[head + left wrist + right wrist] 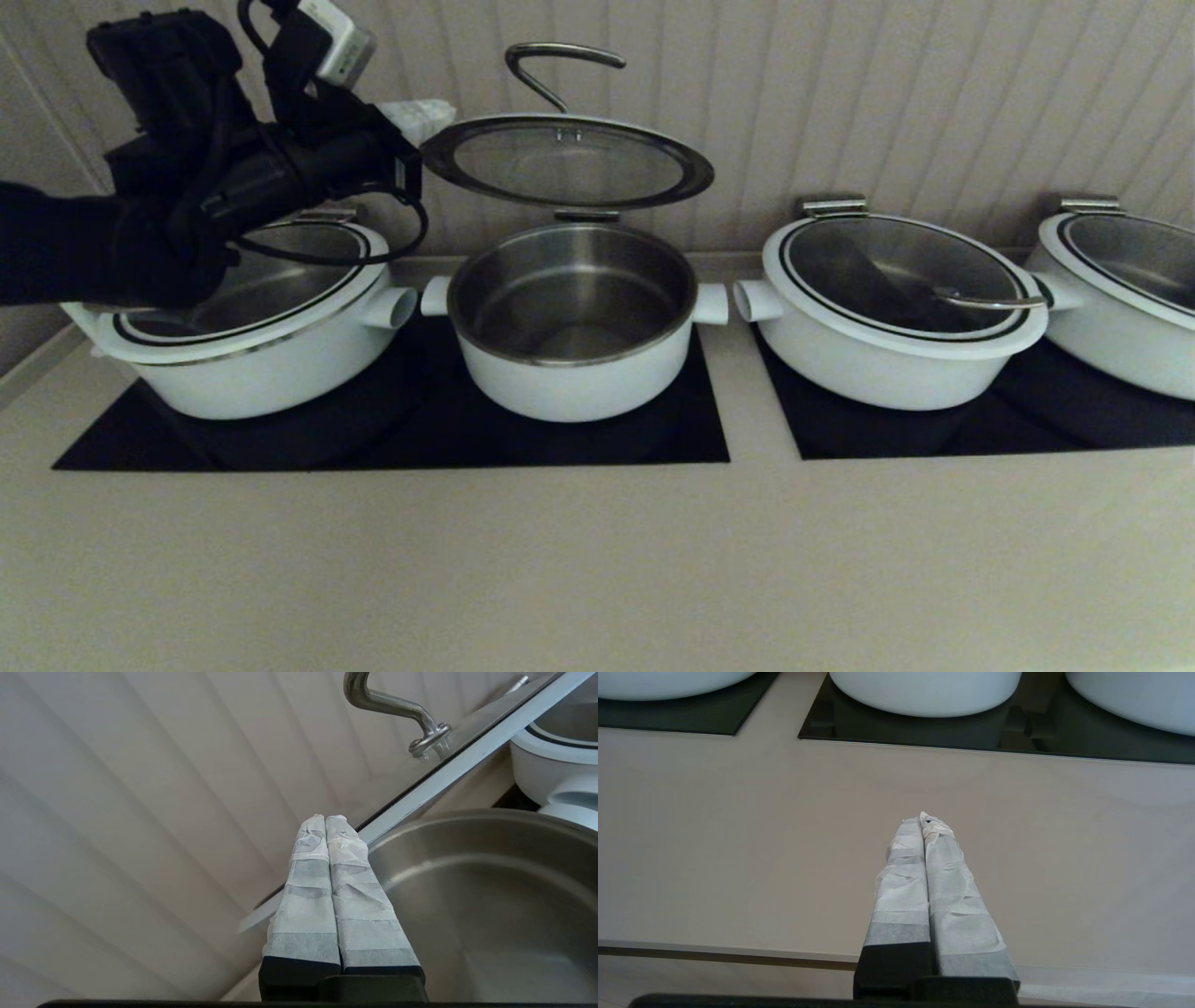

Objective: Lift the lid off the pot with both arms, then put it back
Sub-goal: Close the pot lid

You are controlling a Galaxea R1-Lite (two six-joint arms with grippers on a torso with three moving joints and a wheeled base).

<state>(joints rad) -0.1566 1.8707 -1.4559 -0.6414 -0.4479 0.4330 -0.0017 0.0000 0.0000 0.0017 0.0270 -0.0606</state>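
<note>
The white pot [574, 373] stands open on the black hob, its steel inside showing. The glass lid [565, 163] is raised and tilted above it, with its hook handle [560, 65] pointing up and its rear edge at a steel hinge piece [586, 216]. My left gripper [425, 114] is shut and empty, its taped fingertips at the lid's left rim. In the left wrist view the gripper [325, 817] lies across the lid's rim [444, 765], beside the pot [490, 905]. My right gripper [923, 817] is shut and empty over the bare counter; it is out of the head view.
Wider white pots with lids stand at the left [252, 364], right [887, 364] and far right [1120, 308]. Two black hobs [401, 439] sit in the beige counter [597, 560]. A ribbed wall [934, 93] runs close behind.
</note>
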